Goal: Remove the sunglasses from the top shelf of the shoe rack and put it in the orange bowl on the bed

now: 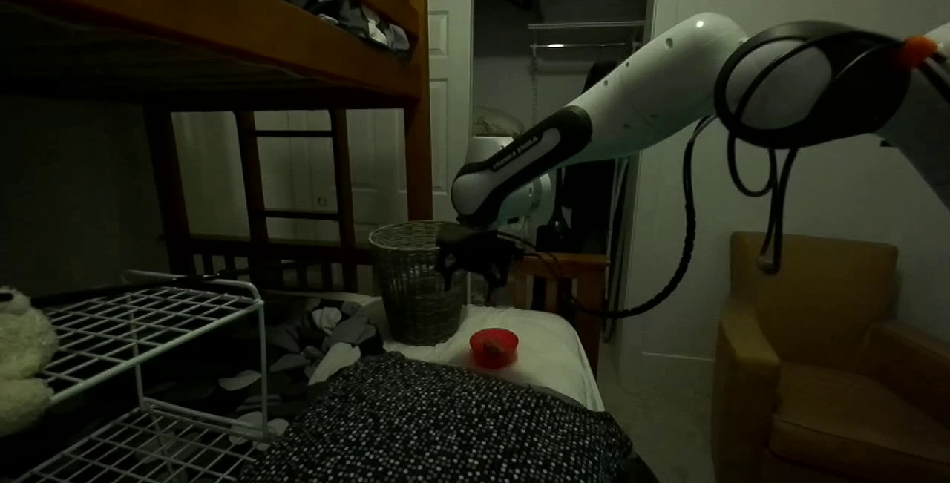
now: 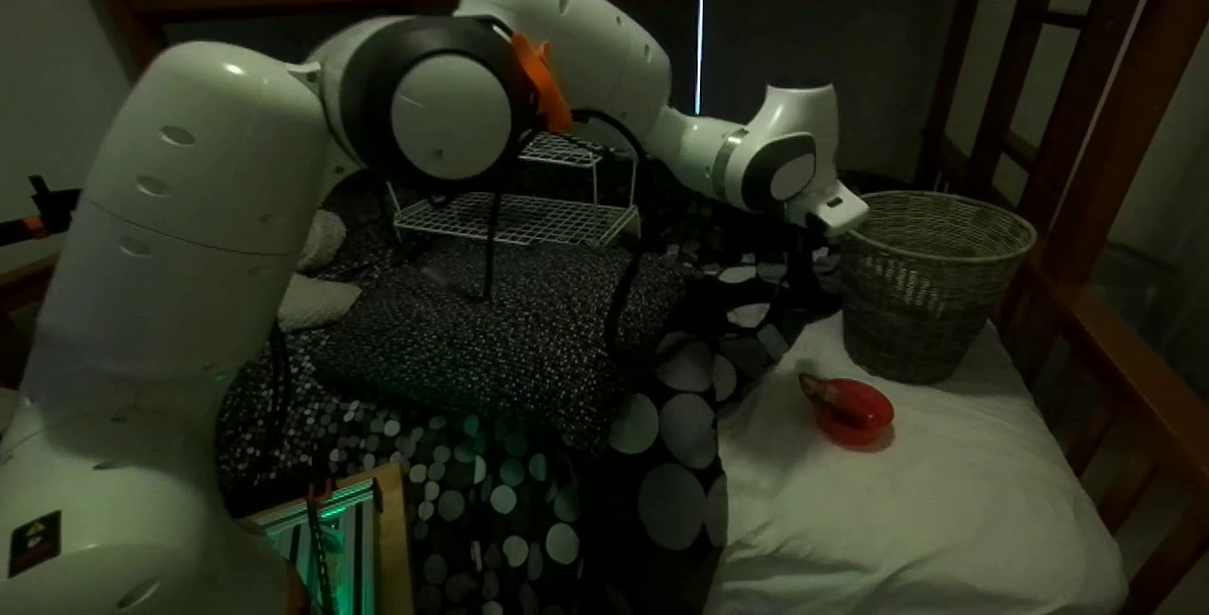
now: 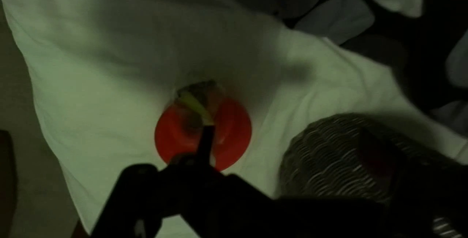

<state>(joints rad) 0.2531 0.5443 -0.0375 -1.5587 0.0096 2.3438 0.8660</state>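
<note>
The orange bowl [image 1: 506, 339] sits on a white pillow on the bed [image 1: 445, 424]; it also shows in an exterior view [image 2: 871, 407] and the wrist view [image 3: 236, 132]. The dark sunglasses [image 2: 820, 390] lie in the bowl with one end sticking out over its rim; they also show in the wrist view [image 3: 200, 91]. My gripper [image 1: 469, 290] is above the bowl, apart from it, with nothing between its fingers. In the wrist view the gripper's fingers [image 3: 289, 137] are wide apart. The top shelf [image 1: 157, 352] of the shoe rack [image 1: 263, 372] shows no sunglasses.
A tall woven grey bin [image 1: 415, 290] stands beside the bowl, close to my gripper; it also shows in an exterior view [image 2: 930, 303]. A white fluffy toy [image 1: 22, 357] is by the rack. The wooden bunk frame [image 1: 419, 134] and a tan armchair [image 1: 813, 305] stand around.
</note>
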